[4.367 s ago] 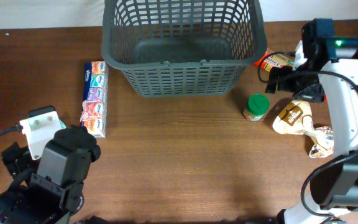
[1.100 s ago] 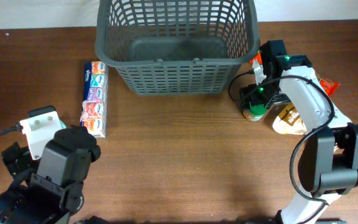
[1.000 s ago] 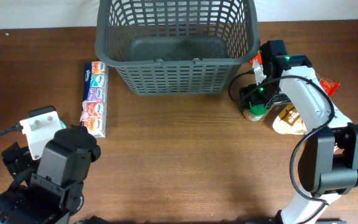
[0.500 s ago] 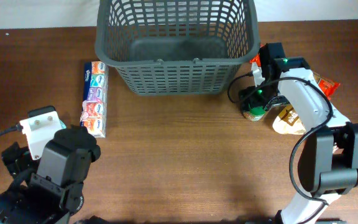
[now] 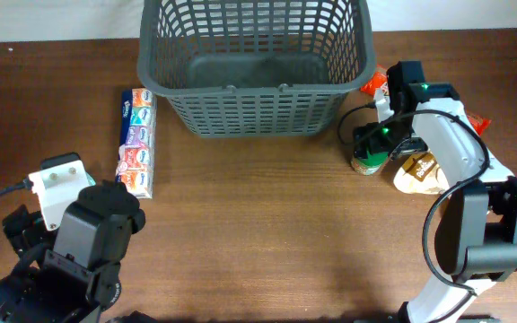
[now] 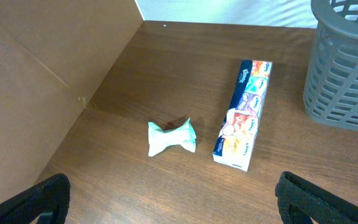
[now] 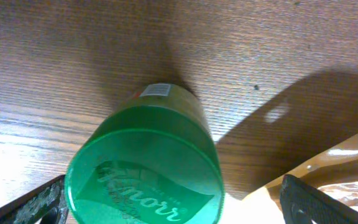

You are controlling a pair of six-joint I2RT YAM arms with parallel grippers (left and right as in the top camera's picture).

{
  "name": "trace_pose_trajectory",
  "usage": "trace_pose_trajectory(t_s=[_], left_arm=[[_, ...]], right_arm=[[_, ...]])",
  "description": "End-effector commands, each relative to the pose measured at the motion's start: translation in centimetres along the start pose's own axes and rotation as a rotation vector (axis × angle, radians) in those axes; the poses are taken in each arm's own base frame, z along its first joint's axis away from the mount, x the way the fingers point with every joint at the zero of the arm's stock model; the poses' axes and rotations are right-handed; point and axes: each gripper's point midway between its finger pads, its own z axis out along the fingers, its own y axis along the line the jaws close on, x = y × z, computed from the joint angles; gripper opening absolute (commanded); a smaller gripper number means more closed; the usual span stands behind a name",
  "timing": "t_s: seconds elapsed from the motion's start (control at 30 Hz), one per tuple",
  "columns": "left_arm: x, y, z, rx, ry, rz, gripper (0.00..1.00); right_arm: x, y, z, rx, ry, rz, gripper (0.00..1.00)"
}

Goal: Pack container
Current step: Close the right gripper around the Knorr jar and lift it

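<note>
1. Two dark fingertips of the right gripper (image 7: 179, 202) stood spread wide at the bottom corners of the right wrist view. A green-lidded jar (image 7: 145, 171) sat between them, and I could not tell whether they touched it.
2. The jar stood upright on the wooden table (image 5: 267, 224), with "Knorr" embossed on its lid and a strip of label showing past the rim.
3. Seen from overhead, the right gripper (image 5: 375, 144) hung over the jar (image 5: 366, 163), near the front right corner of the container (image 5: 249, 112) but apart from it.
4. A tan pouch (image 5: 420, 172) lay just beside the jar on its right. An orange packet (image 5: 375, 82) lay farther back, beside the container's right wall.
5. The left gripper (image 6: 182, 199) was likewise spread, with nothing between its fingertips, high over the table's near left part.
6. Ahead of it lay a small white-and-green wrapped packet (image 6: 171, 137) and a long tissue pack (image 6: 244, 115), which sat just left of the container.
7. The container stood upright at the far middle of the table, its solid floor showing.
</note>
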Motion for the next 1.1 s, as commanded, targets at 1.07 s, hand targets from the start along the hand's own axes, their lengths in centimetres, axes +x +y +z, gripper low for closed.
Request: trace_pose_trajectory(t_s=[1.07], left_arm=[[-0.2, 0.0, -0.1, 0.001, -0.005, 0.003, 0.99]], right_arm=[[1.3, 2.4, 1.9, -0.053, 0.029, -0.049, 0.99]])
